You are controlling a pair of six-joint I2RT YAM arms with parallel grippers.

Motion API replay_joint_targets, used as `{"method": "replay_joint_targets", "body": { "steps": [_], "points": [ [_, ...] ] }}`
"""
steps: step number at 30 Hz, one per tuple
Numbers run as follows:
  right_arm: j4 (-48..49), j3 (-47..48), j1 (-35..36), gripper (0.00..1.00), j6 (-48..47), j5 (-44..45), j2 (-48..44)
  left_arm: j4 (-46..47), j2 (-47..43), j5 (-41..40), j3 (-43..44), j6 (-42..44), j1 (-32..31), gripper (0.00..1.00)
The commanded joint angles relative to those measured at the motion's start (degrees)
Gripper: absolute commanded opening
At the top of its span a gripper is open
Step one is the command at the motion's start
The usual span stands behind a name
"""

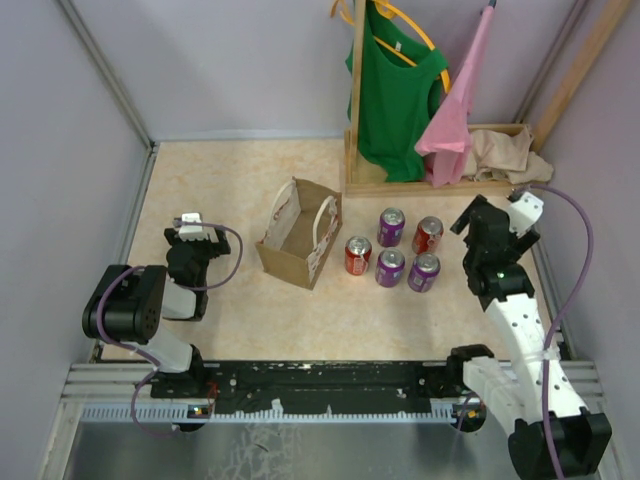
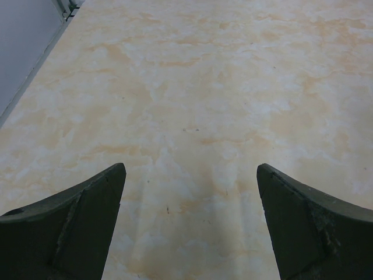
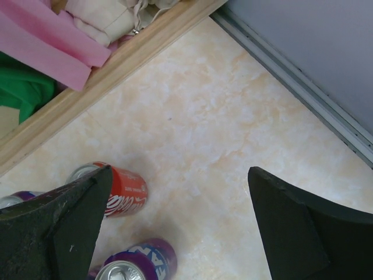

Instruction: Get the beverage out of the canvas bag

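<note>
The canvas bag (image 1: 300, 236) stands open and upright left of centre, tan with two pale loop handles; no can shows inside it. Several beverage cans stand in a cluster right of it: a red can (image 1: 358, 255) nearest the bag, purple cans (image 1: 391, 227) (image 1: 390, 267) (image 1: 424, 272) and another red can (image 1: 428, 235). My left gripper (image 1: 192, 240) (image 2: 190, 167) is open and empty over bare table left of the bag. My right gripper (image 1: 472, 226) (image 3: 179, 170) is open and empty just right of the cans; a red can (image 3: 119, 189) and a purple can (image 3: 137, 265) show by its left finger.
A wooden rack (image 1: 356, 120) at the back holds a green shirt (image 1: 395, 95) and a pink cloth (image 1: 455, 120); a beige cloth (image 1: 510, 155) lies on its base. Its wooden base rail (image 3: 116, 70) is ahead of the right gripper. Grey walls enclose the table.
</note>
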Motion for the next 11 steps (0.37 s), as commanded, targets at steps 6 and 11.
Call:
{"method": "replay_joint_targets", "body": {
  "steps": [6, 11],
  "points": [
    [8.3, -6.7, -0.3, 0.99, 1.5, 6.0, -6.0, 0.9, 0.8, 0.2, 0.7, 0.3, -0.3, 1.00],
    [8.5, -6.6, -0.3, 0.99, 1.4, 5.7, -5.2, 1.0, 0.7, 0.2, 0.7, 0.3, -0.3, 1.00]
  ]
}}
